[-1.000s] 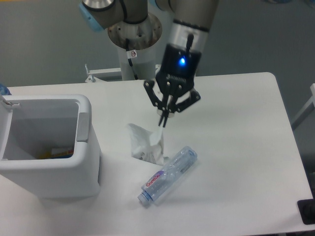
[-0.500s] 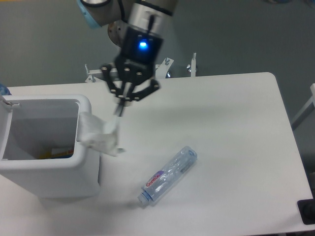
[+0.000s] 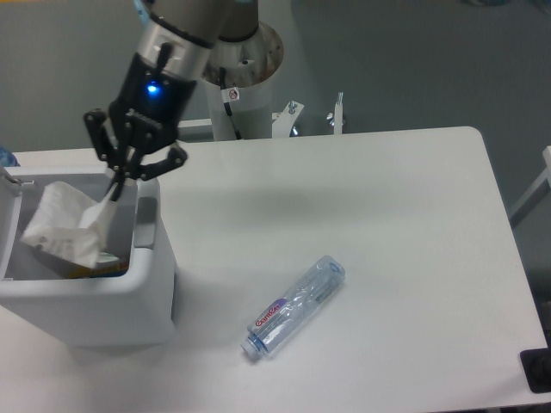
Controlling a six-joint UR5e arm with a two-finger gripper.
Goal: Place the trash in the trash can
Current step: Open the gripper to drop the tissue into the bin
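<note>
My gripper point(image 3: 114, 191) is shut on the top corner of the crumpled white plastic wrapper point(image 3: 67, 224). The wrapper hangs from it over the open mouth of the white trash can point(image 3: 142, 288) at the left, partly below the rim line. The clear plastic bottle point(image 3: 294, 306) with a red-purple label lies on its side on the white table, well to the right of the can and apart from the gripper.
Something orange and yellow shows at the bottom of the can point(image 3: 95, 268). The arm's base column point(image 3: 245, 77) stands behind the table's back edge, with metal brackets point(image 3: 336, 112) beside it. A dark object point(image 3: 538, 370) sits at the table's lower right corner.
The gripper has carried the wrapper leftward, from beside the bottle, past the can's right wall, to above the can's opening. The bottle has not moved.
</note>
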